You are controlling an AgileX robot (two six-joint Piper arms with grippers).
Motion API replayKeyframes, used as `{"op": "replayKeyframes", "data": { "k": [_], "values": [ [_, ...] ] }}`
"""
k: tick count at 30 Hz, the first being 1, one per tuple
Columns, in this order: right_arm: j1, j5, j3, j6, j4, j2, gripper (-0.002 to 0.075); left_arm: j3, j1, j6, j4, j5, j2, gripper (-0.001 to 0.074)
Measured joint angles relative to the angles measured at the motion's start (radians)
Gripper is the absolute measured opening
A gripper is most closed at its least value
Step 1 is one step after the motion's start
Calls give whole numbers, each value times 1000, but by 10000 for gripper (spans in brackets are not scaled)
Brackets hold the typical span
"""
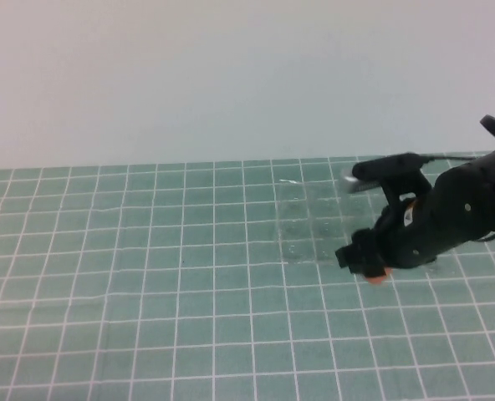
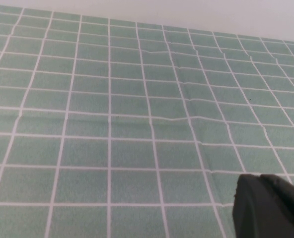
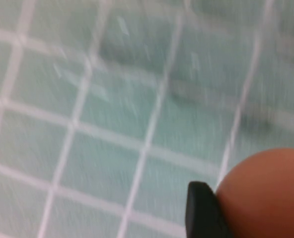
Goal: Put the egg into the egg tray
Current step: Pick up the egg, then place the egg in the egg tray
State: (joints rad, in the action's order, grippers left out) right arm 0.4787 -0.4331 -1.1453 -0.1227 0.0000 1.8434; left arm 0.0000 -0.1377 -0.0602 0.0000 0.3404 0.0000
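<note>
egg [image 1: 376, 276] pinched in right gripper [image 1: 366, 266], above green grid mat [image 1: 147, 276] | clear egg tray [image 1: 314, 219] just beside it, toward the mat's far edge | left gripper [image 2: 268, 208] seen only in its wrist view over bare mat; finger spread unclear

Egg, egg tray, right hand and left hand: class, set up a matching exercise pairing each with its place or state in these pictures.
Column 1:
1. egg
2. egg tray
3. right hand
4. left hand

Column 2:
A. clear, lying on the grid mat
B. shut on the egg at the tray's near right edge
C. orange-brown, gripped
D. only a dark tip shows over bare mat

Pairs: 1-C, 2-A, 3-B, 4-D
</note>
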Motion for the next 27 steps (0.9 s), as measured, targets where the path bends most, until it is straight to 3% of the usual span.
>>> {"op": "replayKeyframes", "data": {
  "k": [6,11,18,27],
  "values": [
    [0,202,5,112,-5,-7,372,0,-2,0,0,0,0,-1],
    [0,492,69,159,-16,-7,372,0,-2,0,0,0,0,-1],
    [0,1002,245,239,-229,6,372,0,-2,0,0,0,0,-1],
    [0,1338,307,241,-301,150,372,0,-2,0,0,0,0,-1]
  ]
}}
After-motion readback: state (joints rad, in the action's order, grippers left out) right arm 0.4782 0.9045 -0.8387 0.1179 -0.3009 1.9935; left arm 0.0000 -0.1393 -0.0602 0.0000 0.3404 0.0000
